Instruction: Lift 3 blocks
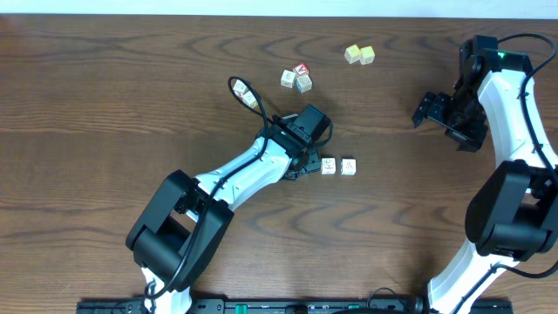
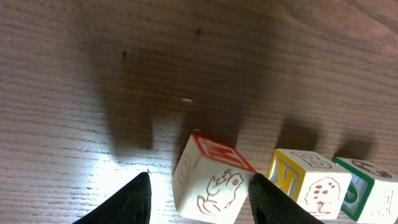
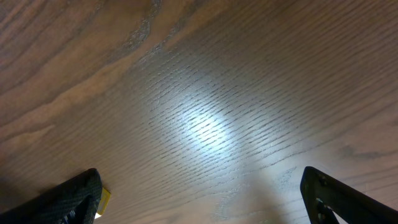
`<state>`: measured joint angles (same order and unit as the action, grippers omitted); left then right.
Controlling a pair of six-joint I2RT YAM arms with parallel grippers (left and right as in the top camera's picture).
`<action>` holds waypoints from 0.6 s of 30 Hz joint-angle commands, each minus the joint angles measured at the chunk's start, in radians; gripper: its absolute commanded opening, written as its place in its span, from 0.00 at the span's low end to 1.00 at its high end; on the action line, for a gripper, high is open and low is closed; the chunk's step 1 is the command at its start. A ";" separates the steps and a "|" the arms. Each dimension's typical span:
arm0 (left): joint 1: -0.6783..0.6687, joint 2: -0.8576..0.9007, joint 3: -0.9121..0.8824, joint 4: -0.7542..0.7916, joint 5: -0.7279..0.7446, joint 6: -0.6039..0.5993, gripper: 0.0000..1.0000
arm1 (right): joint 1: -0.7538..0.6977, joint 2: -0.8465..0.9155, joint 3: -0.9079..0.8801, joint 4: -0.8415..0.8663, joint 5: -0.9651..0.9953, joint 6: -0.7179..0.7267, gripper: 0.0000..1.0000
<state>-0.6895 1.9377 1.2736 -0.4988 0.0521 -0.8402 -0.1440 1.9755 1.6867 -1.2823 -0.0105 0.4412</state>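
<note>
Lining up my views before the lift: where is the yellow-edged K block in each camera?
Overhead: yellow-edged block at centre, just right of left hand.
Left wrist: lower right.
Right wrist: not in it.
Landmark: green-edged block beside it.

The overhead camera looks straight down at the whole worktop (image 1: 105, 113) and both arms (image 1: 244, 170). The left wrist camera sits low, close to the blocks (image 2: 208, 186), also seen overhead. The right wrist camera faces worktop grain closely.
</note>
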 commanded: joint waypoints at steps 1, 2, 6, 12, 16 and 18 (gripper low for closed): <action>0.003 0.017 -0.011 -0.003 -0.046 -0.019 0.51 | -0.002 -0.032 0.015 0.000 0.006 0.014 0.99; 0.003 0.019 -0.011 0.000 -0.046 -0.019 0.51 | -0.002 -0.032 0.015 0.000 0.006 0.014 0.99; 0.003 0.029 -0.011 0.026 -0.046 -0.006 0.51 | -0.002 -0.032 0.015 0.000 0.006 0.014 0.99; 0.003 0.034 -0.011 0.045 -0.045 0.193 0.51 | -0.002 -0.032 0.015 0.000 0.006 0.014 0.99; 0.006 0.003 0.006 -0.002 -0.042 0.373 0.51 | -0.002 -0.032 0.015 0.000 0.006 0.014 0.99; 0.006 -0.028 0.021 -0.030 -0.042 0.468 0.52 | -0.002 -0.032 0.015 0.000 0.006 0.014 0.99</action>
<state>-0.6891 1.9568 1.2709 -0.4988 0.0227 -0.5926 -0.1440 1.9755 1.6867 -1.2823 -0.0105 0.4412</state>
